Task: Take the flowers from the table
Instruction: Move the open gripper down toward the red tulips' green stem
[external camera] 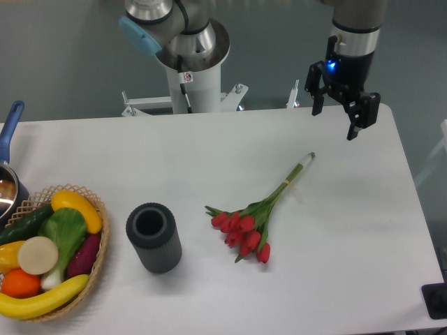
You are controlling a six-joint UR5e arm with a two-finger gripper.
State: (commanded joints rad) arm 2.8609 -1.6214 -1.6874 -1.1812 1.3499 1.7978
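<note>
The flowers lie flat on the white table, a bunch of red tulip buds with green leaves. Their thin green stems run up and to the right, ending near the table's middle right. My gripper hangs above the far right part of the table, well behind and to the right of the stem tips. Its two dark fingers stand apart, open, with nothing between them.
A dark grey ribbed cylinder stands left of the flowers. A wicker basket of fruit and vegetables sits at the front left corner. A pot with a blue handle is at the left edge. The robot's base stands behind the table.
</note>
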